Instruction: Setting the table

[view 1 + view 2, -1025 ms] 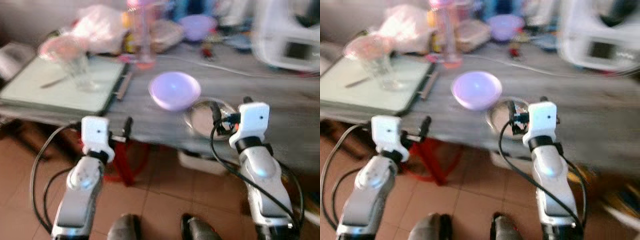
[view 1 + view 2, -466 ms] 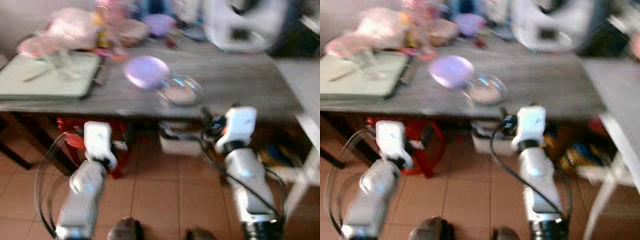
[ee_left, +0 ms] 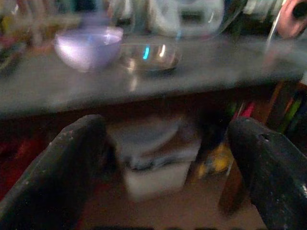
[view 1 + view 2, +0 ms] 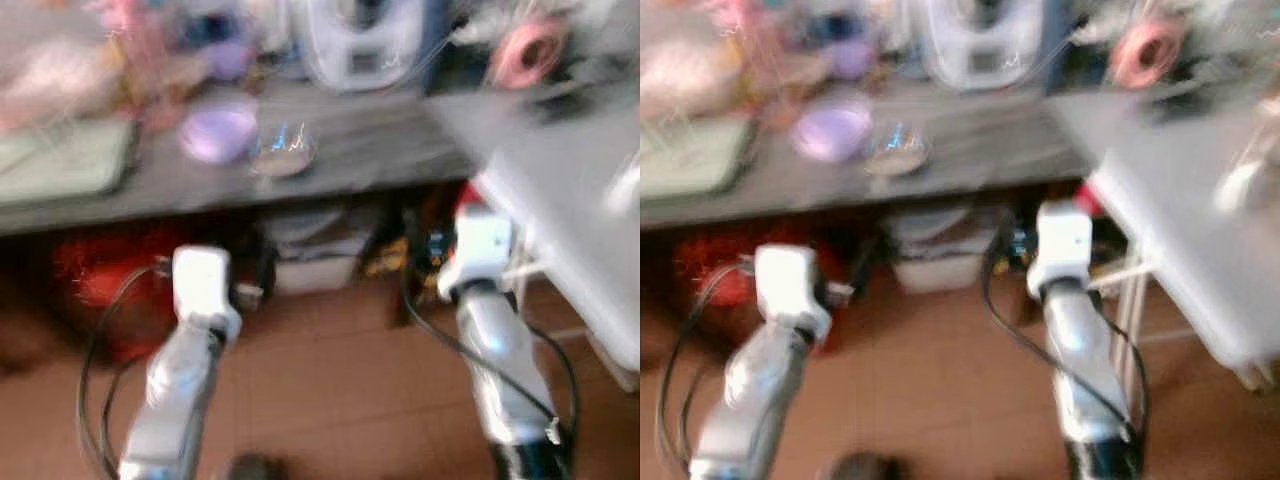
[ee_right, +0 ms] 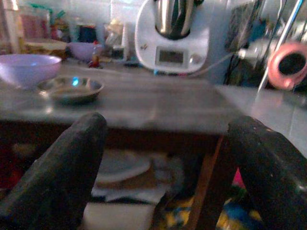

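Purple bowl [image 5: 28, 68] upright, just beside shallow metal dish [image 5: 70, 89], both hands empty.

Heavy blur. White appliance [image 5: 172, 36] with a small display stands at the back of my tabletop [image 5: 144, 103]. Pink tape roll [image 5: 287, 65] hangs beyond the corner. White box [image 3: 153, 163] sits on the floor [image 4: 330, 400] beneath; red stool [image 4: 95, 275] beside it.
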Robot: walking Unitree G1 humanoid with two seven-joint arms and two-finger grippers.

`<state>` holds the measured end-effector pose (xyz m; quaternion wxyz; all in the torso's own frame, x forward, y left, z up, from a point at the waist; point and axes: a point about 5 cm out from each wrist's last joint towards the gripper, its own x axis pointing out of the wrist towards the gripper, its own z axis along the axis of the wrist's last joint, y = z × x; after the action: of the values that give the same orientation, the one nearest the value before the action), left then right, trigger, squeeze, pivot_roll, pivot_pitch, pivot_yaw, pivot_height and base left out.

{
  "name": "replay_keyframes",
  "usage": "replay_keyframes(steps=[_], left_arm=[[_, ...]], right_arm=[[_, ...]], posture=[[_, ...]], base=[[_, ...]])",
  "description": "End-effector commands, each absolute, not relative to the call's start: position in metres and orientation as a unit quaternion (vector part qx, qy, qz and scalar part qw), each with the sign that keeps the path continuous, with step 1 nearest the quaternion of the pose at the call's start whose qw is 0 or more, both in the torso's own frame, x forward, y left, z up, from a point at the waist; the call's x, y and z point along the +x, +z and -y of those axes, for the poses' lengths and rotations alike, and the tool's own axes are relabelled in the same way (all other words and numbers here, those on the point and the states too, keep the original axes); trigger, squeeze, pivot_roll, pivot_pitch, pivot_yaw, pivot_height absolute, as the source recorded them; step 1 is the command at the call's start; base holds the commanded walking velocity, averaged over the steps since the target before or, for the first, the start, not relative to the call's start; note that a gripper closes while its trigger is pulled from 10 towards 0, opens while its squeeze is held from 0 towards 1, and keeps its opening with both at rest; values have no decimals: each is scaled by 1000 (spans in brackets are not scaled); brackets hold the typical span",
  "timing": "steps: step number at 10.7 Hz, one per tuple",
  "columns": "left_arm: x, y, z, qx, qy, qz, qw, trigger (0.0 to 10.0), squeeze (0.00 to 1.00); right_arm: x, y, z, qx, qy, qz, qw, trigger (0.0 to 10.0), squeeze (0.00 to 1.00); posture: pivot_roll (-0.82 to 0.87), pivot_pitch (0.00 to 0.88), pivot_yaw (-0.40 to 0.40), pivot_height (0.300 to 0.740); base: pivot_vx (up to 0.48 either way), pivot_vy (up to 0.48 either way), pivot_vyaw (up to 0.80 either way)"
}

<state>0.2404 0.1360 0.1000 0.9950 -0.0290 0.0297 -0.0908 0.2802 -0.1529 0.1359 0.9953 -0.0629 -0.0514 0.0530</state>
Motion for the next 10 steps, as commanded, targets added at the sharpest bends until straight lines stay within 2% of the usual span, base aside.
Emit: replay_keyframes(steps=[1,5,8,10], left_arm=[[244,108,-132,-26,-105,-15,994,10000,0],[245,109,-129,-34,-109,-15,993,10000,0],[247,111,-130,-28,-113,-14,993,10000,0],[249,115,-131,-26,-112,-7,993,10000,0]], right_arm=[[278,135,155,-52,45,48,996,10000,0],[280,138,147,-50,59,59,995,10000,0],[284,143,150,-55,52,68,995,10000,0],[288,149,153,-55,49,76,994,10000,0]], posture=[[31,78,52,740],[21,65,68,740],[23,94,65,740],[28,96,61,740]], base=[[0,-428,0],[0,-445,0],[0,-435,800],[0,-431,0]])
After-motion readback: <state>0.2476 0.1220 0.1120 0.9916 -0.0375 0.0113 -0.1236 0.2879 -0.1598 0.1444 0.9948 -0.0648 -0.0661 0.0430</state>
